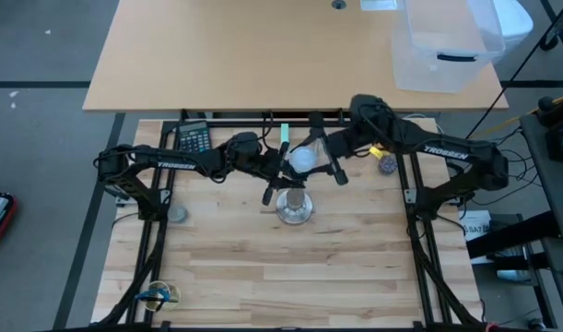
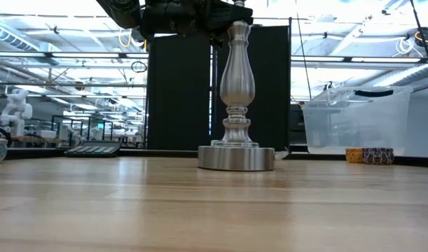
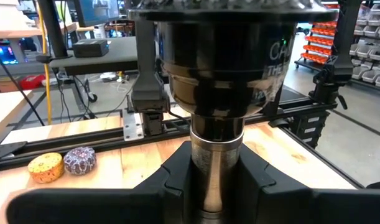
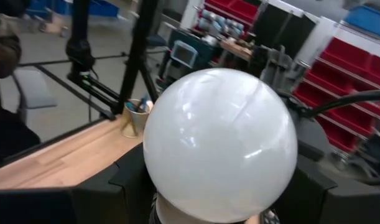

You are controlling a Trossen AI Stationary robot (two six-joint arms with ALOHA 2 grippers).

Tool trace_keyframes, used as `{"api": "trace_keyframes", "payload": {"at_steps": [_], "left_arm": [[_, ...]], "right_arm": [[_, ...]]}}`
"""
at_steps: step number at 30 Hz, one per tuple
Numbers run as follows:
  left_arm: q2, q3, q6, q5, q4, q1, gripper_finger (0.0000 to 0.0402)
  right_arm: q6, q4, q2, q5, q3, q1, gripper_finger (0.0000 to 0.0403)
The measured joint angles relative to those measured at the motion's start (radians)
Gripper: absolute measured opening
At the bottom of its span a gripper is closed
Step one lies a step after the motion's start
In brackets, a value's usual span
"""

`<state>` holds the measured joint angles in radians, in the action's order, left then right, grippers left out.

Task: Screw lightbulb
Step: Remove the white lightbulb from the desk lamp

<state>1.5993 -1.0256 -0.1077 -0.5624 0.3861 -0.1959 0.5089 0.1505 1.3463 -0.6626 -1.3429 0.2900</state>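
A silver stand (image 1: 294, 207) with a black socket top (image 3: 217, 74) stands upright on its round base (image 2: 236, 158) at the table's middle. My left gripper (image 1: 279, 183) reaches in from the left and is shut on the stand's stem. My right gripper (image 1: 310, 159) comes from the right and is shut on the white lightbulb (image 1: 302, 159), just far of the stand. The bulb's globe (image 4: 219, 143) fills the right wrist view. Its screw base is hidden, so I cannot tell whether it sits in the socket. My left gripper pinches the stand's silver stem (image 3: 216, 168) between its two fingers (image 3: 171, 183), just below the black socket. The fingers come level from the table's left and lie across the stem. The stand stays upright with its base on the table. My right gripper holds the lightbulb's round globe (image 4: 177, 186) between its two fingers (image 4: 124, 177), one on each side of its widest part. The bulb is clear of the table. The globe hides its lower end.
A dark calculator (image 1: 193, 138) lies at the far left. Two small round things (image 1: 384, 160), one yellow and one patterned, lie at the far right. A small round thing (image 1: 177, 214) lies at the left. A clear plastic bin (image 1: 442, 46) stands on the table beyond.
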Motion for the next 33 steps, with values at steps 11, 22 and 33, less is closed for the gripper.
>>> {"api": "trace_keyframes", "payload": {"at_steps": [11, 22, 33], "left_arm": [[-0.002, 0.003, -0.012, -0.076, -0.015, -0.006, 0.0071], [-0.002, 0.004, -0.048, -0.144, -0.025, -0.015, 0.0071], [-0.002, 0.004, -0.086, -0.262, -0.030, -0.044, 0.0071]], "right_arm": [[-0.036, -0.168, 0.094, -0.198, 0.000, 0.038, 0.0239], [-0.134, -0.378, 0.161, -0.299, 0.003, 0.038, 0.0239], [-0.210, -0.533, 0.225, -0.304, 0.001, 0.016, 0.0239]]}}
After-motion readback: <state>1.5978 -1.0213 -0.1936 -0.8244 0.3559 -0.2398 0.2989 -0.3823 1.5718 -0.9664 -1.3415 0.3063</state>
